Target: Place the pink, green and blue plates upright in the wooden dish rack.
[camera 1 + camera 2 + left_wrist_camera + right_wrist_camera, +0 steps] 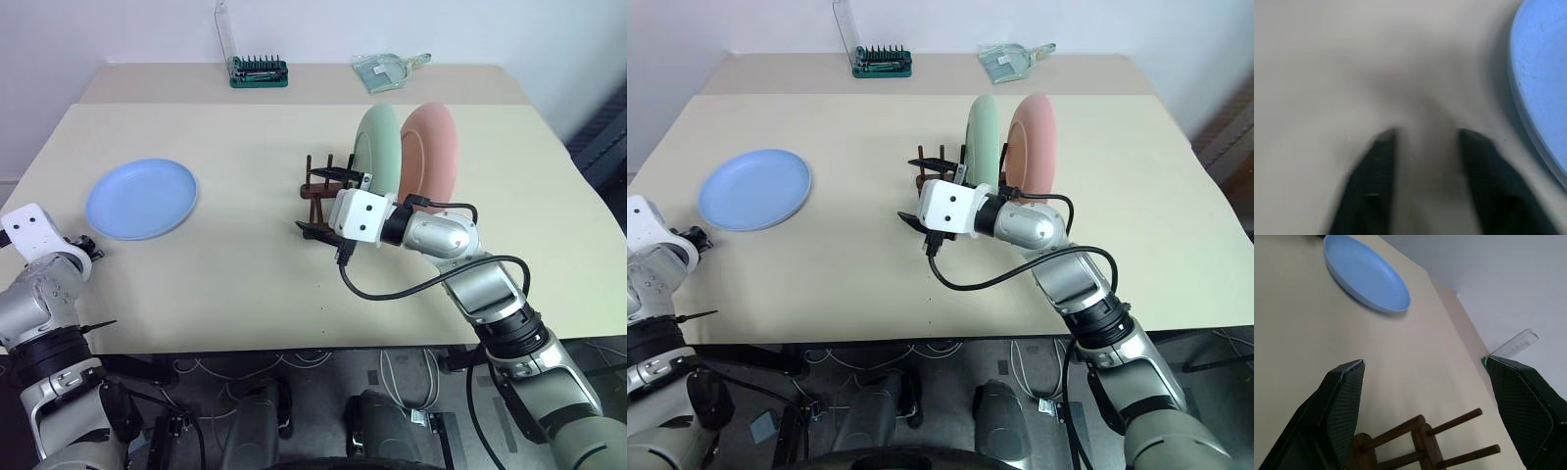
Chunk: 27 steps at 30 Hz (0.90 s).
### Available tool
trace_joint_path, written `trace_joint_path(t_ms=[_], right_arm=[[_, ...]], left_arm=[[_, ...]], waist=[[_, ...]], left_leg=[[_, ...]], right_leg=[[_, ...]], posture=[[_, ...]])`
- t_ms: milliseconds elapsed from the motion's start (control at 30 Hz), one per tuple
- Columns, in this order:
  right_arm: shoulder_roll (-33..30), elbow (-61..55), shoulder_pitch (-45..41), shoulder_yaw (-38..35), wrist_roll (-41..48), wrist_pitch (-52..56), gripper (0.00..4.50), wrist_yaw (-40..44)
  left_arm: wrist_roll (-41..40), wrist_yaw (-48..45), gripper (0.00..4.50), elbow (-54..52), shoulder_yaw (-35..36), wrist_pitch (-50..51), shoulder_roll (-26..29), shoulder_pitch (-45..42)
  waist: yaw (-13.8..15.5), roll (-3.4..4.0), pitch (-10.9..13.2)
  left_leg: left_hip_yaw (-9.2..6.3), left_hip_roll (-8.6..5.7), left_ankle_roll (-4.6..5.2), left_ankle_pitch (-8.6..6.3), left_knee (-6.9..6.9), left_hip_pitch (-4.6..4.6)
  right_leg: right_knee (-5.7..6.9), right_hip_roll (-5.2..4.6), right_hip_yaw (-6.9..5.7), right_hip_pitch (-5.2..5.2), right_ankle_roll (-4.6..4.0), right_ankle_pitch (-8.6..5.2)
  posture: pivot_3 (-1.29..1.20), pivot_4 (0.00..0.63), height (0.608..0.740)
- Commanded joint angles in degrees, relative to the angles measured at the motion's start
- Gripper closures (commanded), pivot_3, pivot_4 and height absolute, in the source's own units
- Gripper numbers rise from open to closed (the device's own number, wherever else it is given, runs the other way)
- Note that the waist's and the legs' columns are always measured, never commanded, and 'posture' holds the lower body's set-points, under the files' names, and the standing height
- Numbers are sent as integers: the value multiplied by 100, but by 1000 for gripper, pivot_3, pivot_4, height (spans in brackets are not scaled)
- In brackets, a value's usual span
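While the green plate [378, 149] and pink plate [431, 153] already stand upright in the wooden dish rack [319, 183], you have the blue plate [142, 198] lying flat on the table [245, 274], well apart from the rack, out at about 9 o'clock from it. Rack sits near table centre; green plate is on the rack's 3 o'clock side, pink plate just beyond it, same direction, the two close together with a narrow gap. Your right gripper [326, 204] hovers at the free end of the rack with its fingers spread wide, one black finger [1344, 401] on each side of the bare pegs, gripping nothing. Your left gripper [1425, 181] is low over bare table just beside the blue plate's rim, at roughly 7 o'clock of the plate in the head view; a clear gap between its two fingers, nothing between them, no contact with the plate that I can see. Far edge of the table: green bit case [259, 70] at 12 o'clock, clear plastic packet [389, 69] at 1 o'clock.
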Motion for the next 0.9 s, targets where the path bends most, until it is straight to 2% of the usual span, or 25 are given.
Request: trace_joint_path(t_ms=[33,67,100,167,300,367,400,467,633,800,900], right_arm=[[16,-71,35,-155,-65,-120,439,10],[20,-69,44,-162,-71,-129,439,15],[28,-78,55,-162,-70,-126,439,24],[37,-93,69,-161,-63,-131,439,41],[58,-126,76,-194,-5,-97,439,71],[156,-234,120,-310,389,226,439,209],[232,-346,163,-393,687,539,439,293],[314,-516,220,-478,1041,896,439,442],[348,-654,299,-446,1054,1087,439,435],[376,-678,270,-392,976,1104,439,397],[371,-678,267,-404,944,1097,439,390]], left_arm=[[123,143,4379,-51,-42,-120,53,-9],[158,217,4453,-25,-22,-136,47,-19],[119,331,4221,-8,144,-298,-12,-67],[95,524,3425,-5,320,-567,-57,-154],[42,470,1348,-135,209,-797,-23,-224],[9,354,288,-267,89,-987,-28,-301],[-9,276,84,-355,21,-1075,-31,-334],[15,68,84,-508,-217,-1164,1,-348],[-4,-269,84,-600,-675,-973,-63,-350],[-3,-25,84,-59,-657,-542,-226,-520],[-22,18,950,234,-580,-597,-246,-601]], waist=[[1,0,0],[1,0,0],[2,0,0],[2,-2,0],[1,-7,-1],[3,-9,-1],[5,-12,-1],[16,-14,-1],[12,-14,-1],[-1,-14,-1],[1,-15,0]], left_leg=[[0,0,0,0,0,0],[0,0,0,0,0,-1],[0,-1,0,0,0,-1],[0,0,0,0,0,-1],[0,1,0,1,0,-2],[0,0,0,1,0,-2],[0,0,0,1,0,-2],[0,0,1,1,0,-3],[0,-2,0,0,-1,-2],[0,0,0,2,-2,-2],[0,0,1,2,-1,-3]], right_leg=[[0,0,0,0,0,0],[0,0,0,-1,0,0],[0,0,0,0,0,0],[0,0,0,0,0,0],[1,0,0,2,0,0],[1,0,0,2,0,0],[0,0,0,3,0,0],[0,0,-1,4,0,0],[1,0,-1,2,0,0],[2,2,-1,1,0,0],[2,1,-1,0,0,0]], posture=[[0,150,736],[0,150,736],[0,150,736],[0,150,736],[0,150,736],[0,150,736],[0,150,736],[0,150,736],[0,150,736],[0,150,736],[0,150,736]])
